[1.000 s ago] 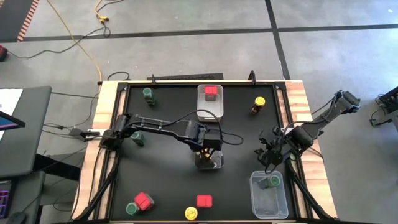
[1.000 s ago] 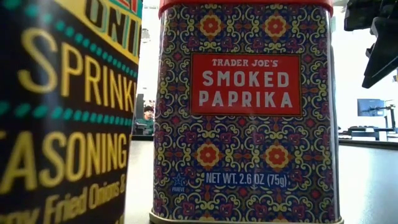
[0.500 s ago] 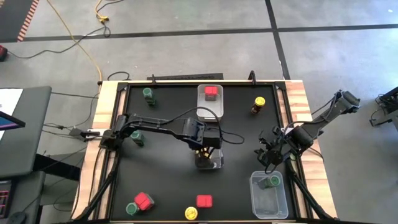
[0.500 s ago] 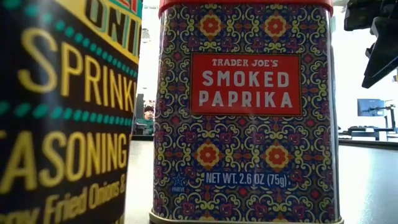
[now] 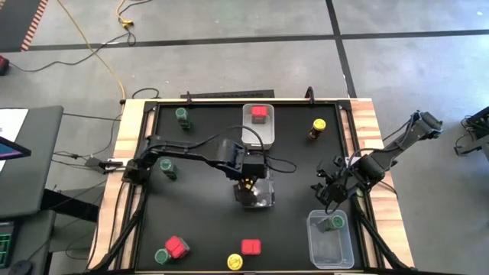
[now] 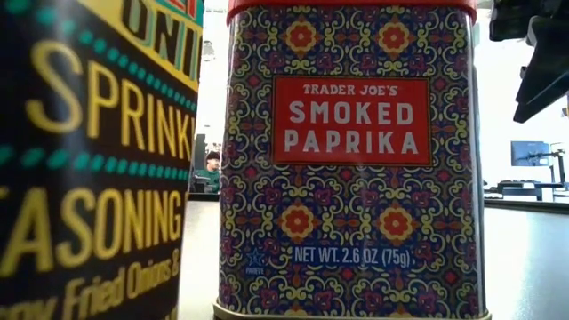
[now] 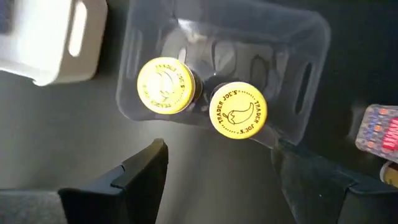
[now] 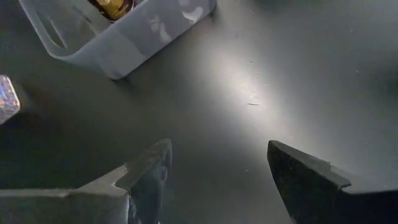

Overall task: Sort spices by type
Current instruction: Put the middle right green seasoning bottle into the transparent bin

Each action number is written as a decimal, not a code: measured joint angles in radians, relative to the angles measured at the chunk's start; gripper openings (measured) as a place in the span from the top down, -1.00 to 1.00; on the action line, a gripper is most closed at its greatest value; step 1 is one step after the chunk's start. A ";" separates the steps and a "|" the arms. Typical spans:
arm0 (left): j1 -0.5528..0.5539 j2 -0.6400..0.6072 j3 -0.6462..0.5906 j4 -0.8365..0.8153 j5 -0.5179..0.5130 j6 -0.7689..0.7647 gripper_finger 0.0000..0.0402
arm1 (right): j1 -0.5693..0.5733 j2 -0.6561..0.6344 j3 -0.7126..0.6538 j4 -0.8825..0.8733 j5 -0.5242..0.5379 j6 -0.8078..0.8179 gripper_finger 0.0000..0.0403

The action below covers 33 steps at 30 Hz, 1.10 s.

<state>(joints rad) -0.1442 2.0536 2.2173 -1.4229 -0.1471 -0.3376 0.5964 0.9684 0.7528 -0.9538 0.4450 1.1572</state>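
Note:
My left gripper (image 5: 248,182) hangs open above the clear middle bin (image 5: 258,197), with nothing between its fingers. In the left wrist view (image 7: 217,168) two yellow-lidded jars (image 7: 164,86) (image 7: 238,109) stand upright side by side on the floor of that bin (image 7: 298,50). My right gripper (image 5: 328,191) (image 8: 217,165) waits open over bare mat at the right. Loose spices stand on the mat: green-lidded jars (image 5: 182,115) (image 5: 168,168) (image 5: 162,257), red tins (image 5: 177,247) (image 5: 250,247), and yellow-lidded jars (image 5: 318,127) (image 5: 234,262).
A far bin (image 5: 258,134) holds a red tin (image 5: 260,113). A near-right bin (image 5: 330,248) holds a green-lidded jar (image 5: 336,223). The low view is filled by a smoked paprika tin (image 6: 351,160) and a dark jar (image 6: 89,160). A clear bin's corner (image 8: 118,37) shows ahead of my right gripper.
My left gripper has risen from the middle bin and drifted a little toward the table's left and far edge, its fingers as far apart as before. The two yellow-lidded jars stay in the bin.

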 joint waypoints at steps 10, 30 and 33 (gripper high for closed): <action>0.052 -0.195 -0.217 0.107 -0.017 0.132 -0.37 | -0.080 0.000 0.000 0.014 0.002 0.064 -0.45; 0.321 -0.935 -1.160 0.523 -0.157 0.063 -0.37 | -0.260 0.000 0.000 0.034 0.002 0.154 -0.45; 0.341 -0.970 -1.182 0.524 -0.157 0.149 -0.37 | -0.284 0.000 0.000 0.034 0.002 0.155 -0.45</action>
<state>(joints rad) 0.1973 1.0834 1.0358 -0.8988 -0.3039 -0.1889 0.3125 0.9684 0.7528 -0.9195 0.4469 1.3121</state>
